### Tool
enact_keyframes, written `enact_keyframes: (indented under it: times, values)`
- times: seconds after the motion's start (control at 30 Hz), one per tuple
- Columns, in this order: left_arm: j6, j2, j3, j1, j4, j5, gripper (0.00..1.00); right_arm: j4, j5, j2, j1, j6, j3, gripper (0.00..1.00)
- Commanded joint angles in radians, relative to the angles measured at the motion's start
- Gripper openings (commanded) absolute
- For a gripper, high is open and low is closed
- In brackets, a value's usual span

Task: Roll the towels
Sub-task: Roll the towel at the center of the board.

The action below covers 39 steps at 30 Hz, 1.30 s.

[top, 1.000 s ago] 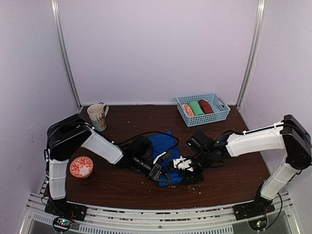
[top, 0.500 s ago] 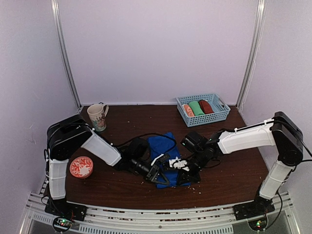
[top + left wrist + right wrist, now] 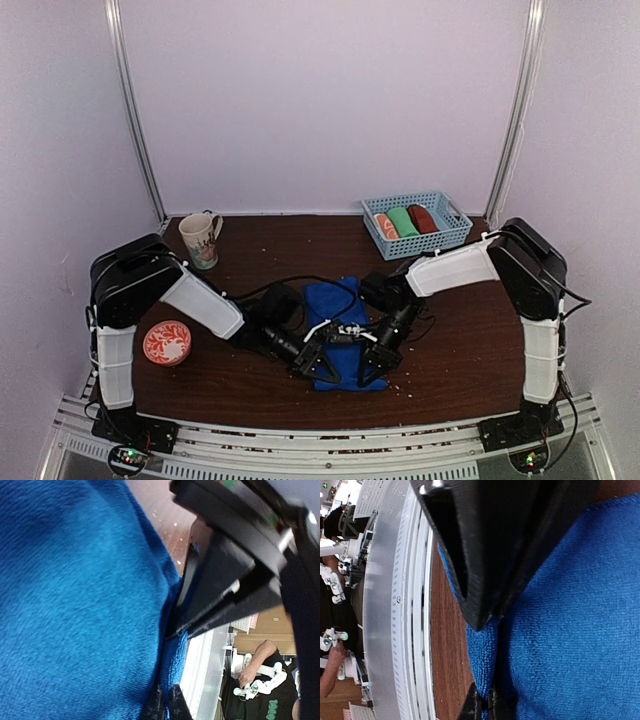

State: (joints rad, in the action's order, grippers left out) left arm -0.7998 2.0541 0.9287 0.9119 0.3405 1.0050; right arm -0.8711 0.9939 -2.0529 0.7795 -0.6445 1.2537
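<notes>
The royal blue towel (image 3: pixel 335 300) lies flat on the brown table, its long side running away from the arms. My left gripper (image 3: pixel 318 364) and right gripper (image 3: pixel 367 366) sit side by side at its near edge. In the left wrist view the left gripper (image 3: pixel 165 702) is pinched shut on a fold of the blue towel (image 3: pixel 75 605). In the right wrist view the right gripper (image 3: pixel 482 704) is pinched shut on the edge of the blue towel (image 3: pixel 580 630). The rust-brown towel (image 3: pixel 423 217) lies rolled in the basket.
A blue basket (image 3: pixel 452 236) at the back right also holds a green roll (image 3: pixel 404 221) and an orange-and-white roll (image 3: pixel 385 226). A mug (image 3: pixel 200 239) stands at the back left. A red patterned dish (image 3: pixel 167 342) lies at the front left. The table's metal front rail (image 3: pixel 395 630) is close.
The right arm has swung left and its gripper has stayed beside the left one at the towel's near edge. The left gripper shifted slightly left and down.
</notes>
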Motion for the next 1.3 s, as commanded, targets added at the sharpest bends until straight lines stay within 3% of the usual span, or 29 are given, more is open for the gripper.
enact_keyframes:
  times: [0.0, 0.2, 0.33, 0.53, 0.7, 0.93, 1.07, 1.27]
  values:
    - [0.03, -0.012, -0.01, -0.031, -0.026, -0.012, 0.0, -0.181, 0.048, -0.088, -0.056, -0.026, 0.06, 0.0]
    - [0.123, -0.019, -0.006, -0.037, -0.078, -0.078, 0.0, -0.277, 0.047, -0.226, -0.086, -0.01, 0.176, 0.0]
    - [0.27, -0.082, -0.002, -0.038, -0.161, -0.184, 0.04, -0.32, 0.011, -0.276, -0.086, 0.02, 0.235, 0.0]
    - [0.485, -0.298, -0.07, -0.023, -0.211, -0.471, 0.22, -0.299, -0.028, -0.283, -0.086, 0.089, 0.248, 0.0]
    - [0.741, -0.47, -0.121, 0.123, -0.227, -0.766, 0.41, -0.291, -0.042, -0.287, -0.085, 0.118, 0.256, 0.0]
    - [1.068, -0.368, 0.022, 0.359, -0.437, -0.996, 0.39, -0.315, -0.031, -0.303, -0.082, 0.101, 0.273, 0.0]
    - [1.107, -0.275, 0.089, 0.383, -0.494, -1.093, 0.37, -0.325, -0.028, -0.307, -0.079, 0.094, 0.285, 0.0]
    - [1.155, -0.225, 0.114, 0.389, -0.478, -1.133, 0.36, -0.34, -0.015, -0.307, -0.073, 0.073, 0.28, 0.0]
